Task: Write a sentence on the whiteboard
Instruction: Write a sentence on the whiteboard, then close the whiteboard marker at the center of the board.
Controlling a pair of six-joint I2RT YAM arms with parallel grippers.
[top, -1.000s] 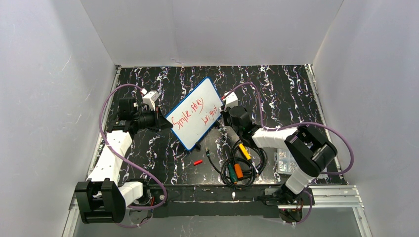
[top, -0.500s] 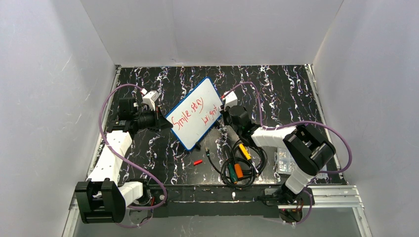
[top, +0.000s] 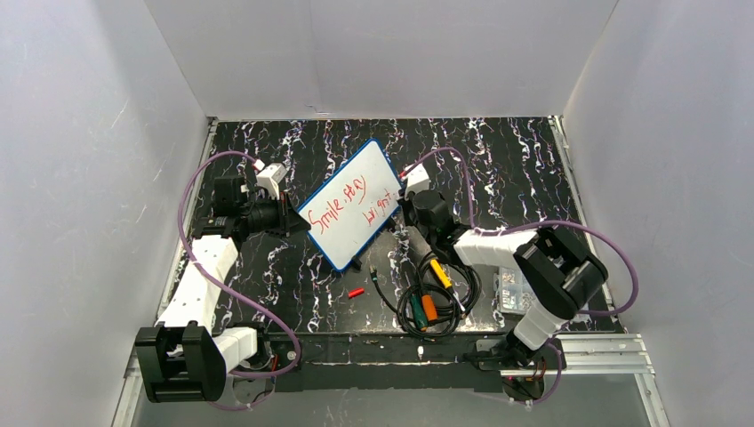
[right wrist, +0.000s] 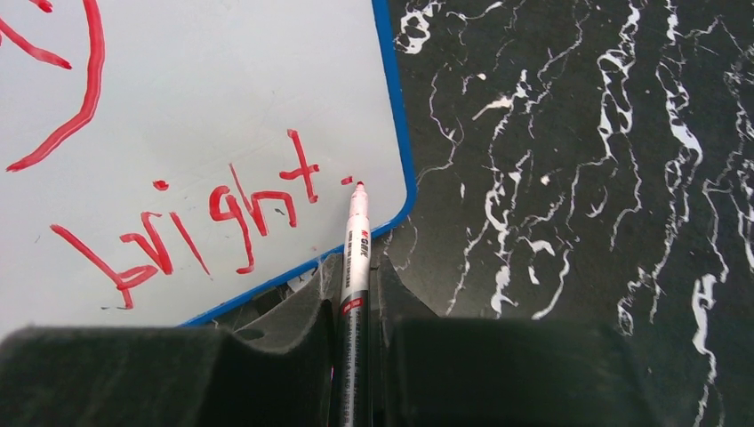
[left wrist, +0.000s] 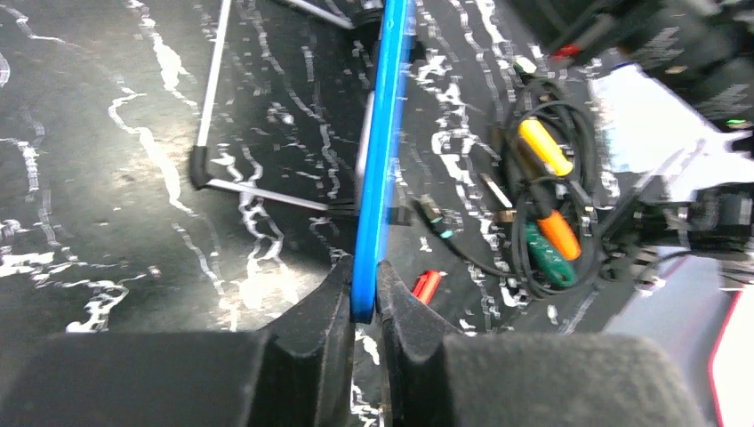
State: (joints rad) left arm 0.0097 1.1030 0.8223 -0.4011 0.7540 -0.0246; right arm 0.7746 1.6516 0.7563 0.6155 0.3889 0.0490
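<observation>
Closing dot after "bright", marker tip at the board's corner.

The left gripper (left wrist: pixel 364 286) is clamped on the blue rim of the small white rectangular whiteboard (top: pixel 348 206), which stands mid-table, propped at a slant. The right gripper (right wrist: pixel 356 277) is pinched on a slim red-tipped marker pen (right wrist: pixel 356 233). The pen's tip sits just beside a red dot (right wrist: pixel 347 181) that follows the red handwritten sentence (top: pixel 353 199). Whether the tip touches the surface I cannot tell. The writing looks complete, so the next move is probably to lift the tip straight off. Little white is left here, as the rim curves just beside the tip. Bare black marbled table (right wrist: pixel 569 178) lies open beyond that corner. The near side is crowded by a coiled black cable bundle (top: pixel 432 298) and a small red cap (top: pixel 356 292) (likely the pen's).
</observation>
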